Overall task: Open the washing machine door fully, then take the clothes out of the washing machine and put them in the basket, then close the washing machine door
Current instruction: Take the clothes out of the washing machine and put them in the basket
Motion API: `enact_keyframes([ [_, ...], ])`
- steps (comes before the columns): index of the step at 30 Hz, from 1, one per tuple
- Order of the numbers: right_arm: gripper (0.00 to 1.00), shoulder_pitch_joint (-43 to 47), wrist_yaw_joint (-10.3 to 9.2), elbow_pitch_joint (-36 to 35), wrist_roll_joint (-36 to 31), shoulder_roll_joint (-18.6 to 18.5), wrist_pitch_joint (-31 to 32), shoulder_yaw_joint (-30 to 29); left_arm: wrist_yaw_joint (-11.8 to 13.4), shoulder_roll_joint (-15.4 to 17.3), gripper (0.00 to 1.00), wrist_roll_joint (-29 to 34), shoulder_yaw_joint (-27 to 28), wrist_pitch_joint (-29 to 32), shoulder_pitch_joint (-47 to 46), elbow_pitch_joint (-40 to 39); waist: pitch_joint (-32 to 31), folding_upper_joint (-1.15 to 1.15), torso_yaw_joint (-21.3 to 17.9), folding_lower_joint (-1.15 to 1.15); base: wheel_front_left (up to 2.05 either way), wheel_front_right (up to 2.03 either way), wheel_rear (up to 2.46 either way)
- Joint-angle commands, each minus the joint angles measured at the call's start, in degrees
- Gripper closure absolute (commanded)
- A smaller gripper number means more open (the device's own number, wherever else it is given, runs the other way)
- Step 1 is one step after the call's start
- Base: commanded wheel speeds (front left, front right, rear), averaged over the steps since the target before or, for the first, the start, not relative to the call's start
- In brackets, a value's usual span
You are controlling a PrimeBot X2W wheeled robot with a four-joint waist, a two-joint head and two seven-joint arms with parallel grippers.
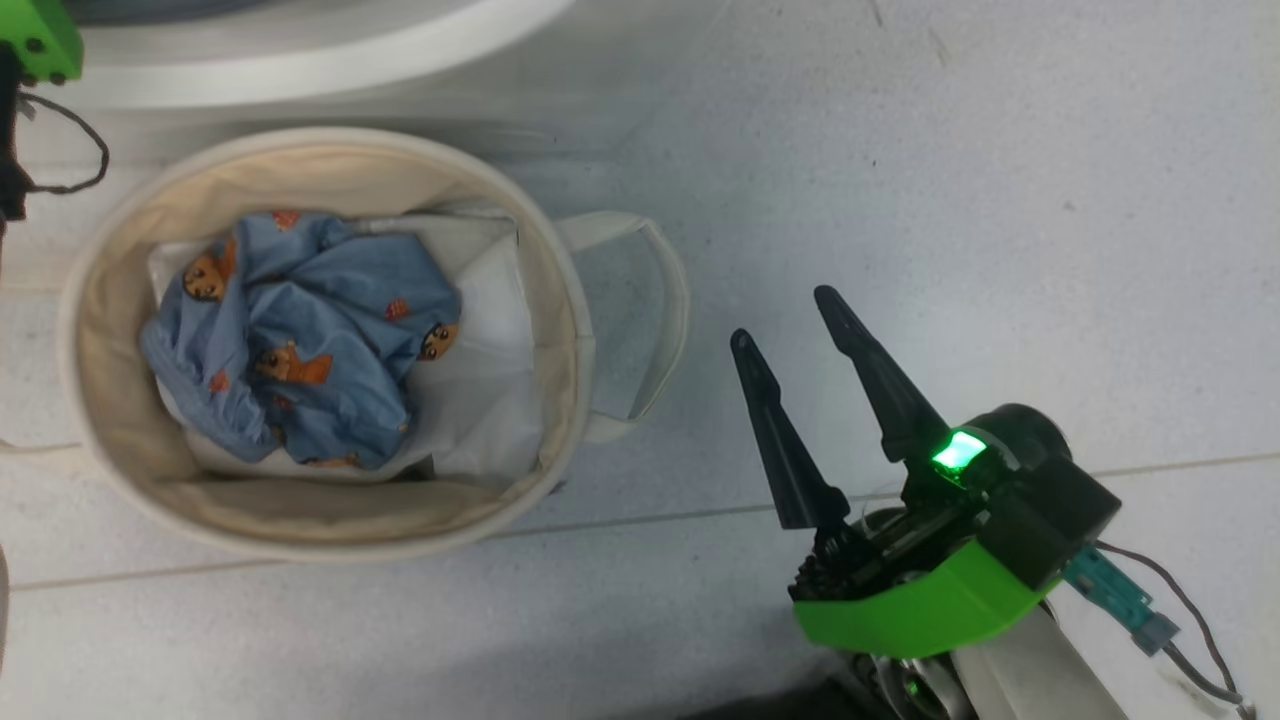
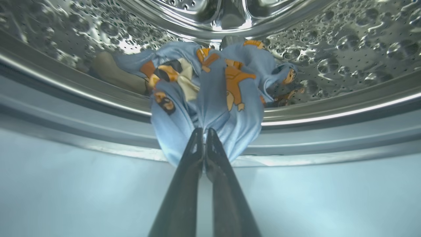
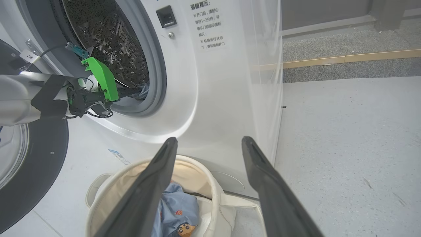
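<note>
Pale grey speckled floor (image 1: 900,150) runs in front of a white front-loading washing machine (image 3: 210,82). At far left, the washing machine door (image 3: 49,158) stands swung wide, its glossy black rim facing out. Next to it, the left arm reaches into the steel drum (image 2: 329,49). The left gripper (image 2: 204,131) has its two dark fingers pressed together on a fold of a light blue bear-print garment (image 2: 213,89). That garment lies straight ahead of the fingertips, draped over the drum's lower lip. Its bunched bulk trails back into the drum along the line of the fingers, and brown-and-orange cartoon bears show on the creased cloth. On the floor just in front of the machine sits the round cream canvas basket (image 1: 110,260). It holds a second crumpled bear-print garment (image 1: 300,340) lying on a white sheet (image 1: 490,330). To the right of the basket, apart from it, the right gripper (image 1: 783,318) hovers with fingers spread wide and nothing between them. The left arm looks best placed to draw the cloth out and down to the basket.
</note>
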Motion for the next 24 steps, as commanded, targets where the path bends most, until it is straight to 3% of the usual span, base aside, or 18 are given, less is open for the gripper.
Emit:
enact_keyframes([
  [1,0.0,0.9,0.39,-1.2,0.6,0.3,-0.3,1.5,-0.3,2.0,1.0,-0.4,0.6,0.0,-0.3,-0.9,-2.0,0.0,-0.3,0.0,0.0,0.0,0.0],
  [11,0.0,0.8,0.39,-0.3,1.3,0.3,-0.3,1.6,-0.8,1.9,1.0,-0.6,0.0,-2.7,0.3,-0.9,-4.3,0.0,-0.4,0.0,0.0,0.0,0.0],
  [24,0.0,-0.4,0.39,2.8,2.8,0.3,-0.3,3.0,-3.3,-2.6,1.0,-3.3,-0.1,-8.2,6.2,-1.2,-11.9,0.0,3.2,0.0,0.0,0.0,0.0],
])
